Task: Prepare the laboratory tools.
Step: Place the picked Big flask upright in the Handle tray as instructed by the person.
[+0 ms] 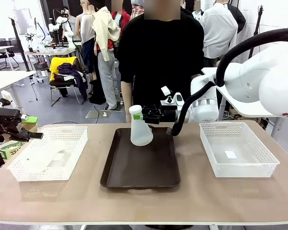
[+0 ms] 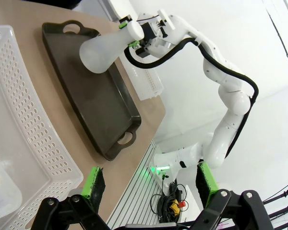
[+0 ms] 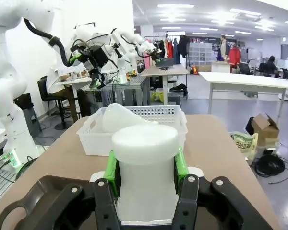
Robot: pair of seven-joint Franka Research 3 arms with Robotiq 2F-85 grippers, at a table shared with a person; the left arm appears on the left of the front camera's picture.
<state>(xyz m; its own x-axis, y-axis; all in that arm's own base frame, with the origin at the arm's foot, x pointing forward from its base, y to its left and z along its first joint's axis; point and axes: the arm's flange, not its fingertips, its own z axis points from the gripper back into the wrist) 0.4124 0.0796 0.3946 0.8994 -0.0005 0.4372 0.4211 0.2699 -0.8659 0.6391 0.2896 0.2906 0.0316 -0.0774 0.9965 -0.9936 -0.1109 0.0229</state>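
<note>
One frosted-white conical flask (image 1: 141,132) stands slightly tilted over the far end of the dark brown tray (image 1: 141,167); I cannot tell whether its base touches the tray. My right gripper (image 1: 138,116) is shut on its neck (image 3: 144,163), green pads (image 3: 111,172) on both sides of it. In the left wrist view the same flask (image 2: 103,48) hangs over the tray (image 2: 96,100). A second flask (image 1: 41,155) lies on its side in the left lattice basket (image 1: 79,139). My left gripper (image 1: 33,127) hovers off the table's left edge, open and holding nothing (image 2: 151,179).
A white lattice basket (image 1: 259,165) at the right holds only a small white label. A person in black (image 1: 163,57) stands behind the table's far edge. A green-and-white box (image 1: 9,148) sits at the left corner. Bare tabletop (image 1: 144,206) runs along the front.
</note>
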